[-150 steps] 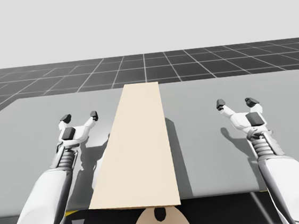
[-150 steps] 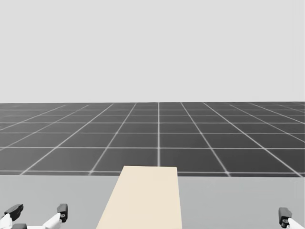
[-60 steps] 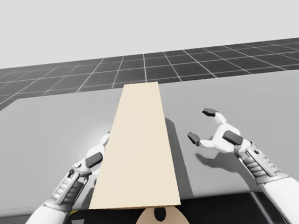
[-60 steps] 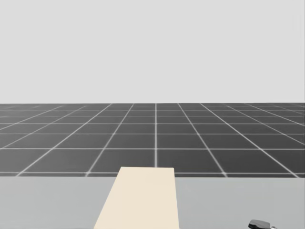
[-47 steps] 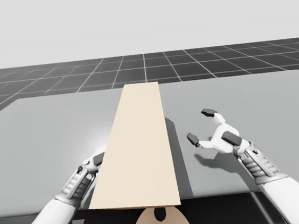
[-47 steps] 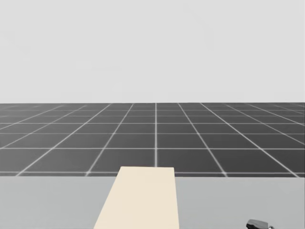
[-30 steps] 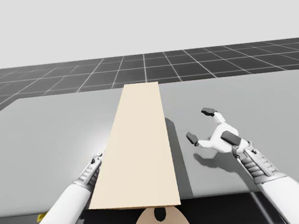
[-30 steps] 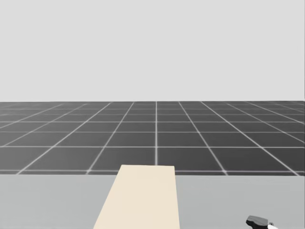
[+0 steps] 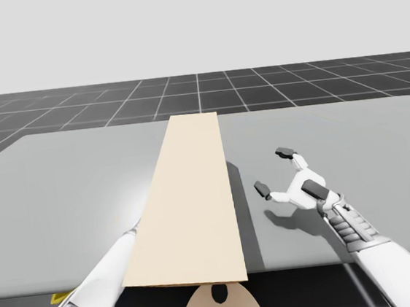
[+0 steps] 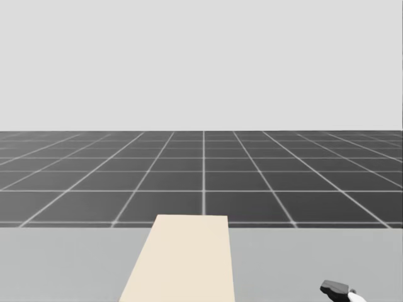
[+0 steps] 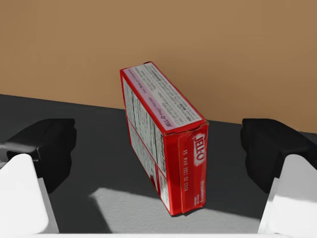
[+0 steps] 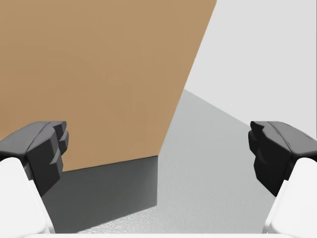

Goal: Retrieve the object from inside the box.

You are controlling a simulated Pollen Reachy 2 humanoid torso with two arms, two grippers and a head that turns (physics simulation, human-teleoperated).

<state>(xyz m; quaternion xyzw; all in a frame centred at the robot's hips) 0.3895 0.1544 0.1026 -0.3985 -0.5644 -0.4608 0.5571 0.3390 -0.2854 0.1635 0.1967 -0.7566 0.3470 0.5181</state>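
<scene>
**Left arm lost behind the tan box**

In the high view my left arm (image 9: 94,286) runs in behind the left side of the tan box (image 9: 188,199), close to the near edge of the bench (image 9: 54,184). Everything past the forearm is covered, and the box's top hides its inside. The head view's frame cuts off the box's near end and all of one arm but a dark fingertip (image 10: 334,289). In the left wrist view the red box (image 11: 163,144) keeps its far faces turned away.
</scene>
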